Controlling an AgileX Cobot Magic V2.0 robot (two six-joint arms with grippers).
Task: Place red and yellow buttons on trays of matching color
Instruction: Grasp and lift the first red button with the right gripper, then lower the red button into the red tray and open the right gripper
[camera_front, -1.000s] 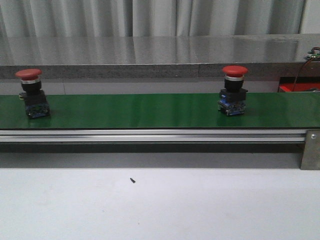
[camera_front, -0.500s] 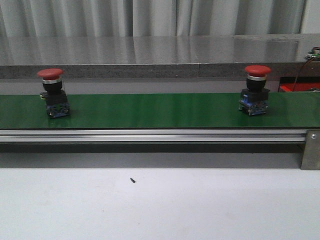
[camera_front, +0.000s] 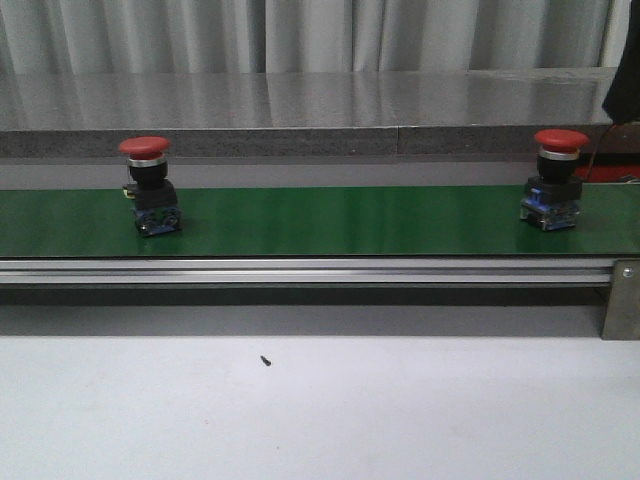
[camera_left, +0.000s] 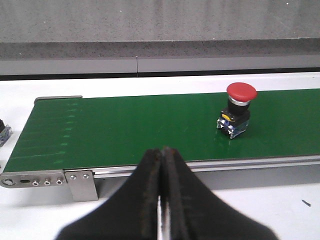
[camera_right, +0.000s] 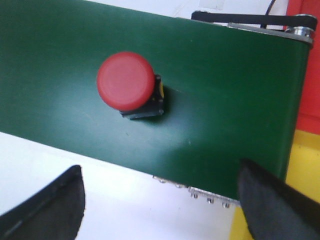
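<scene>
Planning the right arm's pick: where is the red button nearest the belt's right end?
In the front view, the right red button stands upright on the green belt near its right end, far from the left red button.

Even, bright overhead light; soft glare streaks the grey counter (camera_front: 300, 100) behind the green belt (camera_front: 330, 220). Shadows are faint. Wrist views show blurred dark fingers (camera_right: 60, 205) up close.

Industrial test lab: green conveyor belt (camera_front: 330, 220) on an aluminium rail (camera_front: 300, 271), white surface (camera_front: 400, 410), grey curtain (camera_front: 300, 35) at 12 o'clock, 2 red buttons (camera_front: 148, 185) riding it.
</scene>
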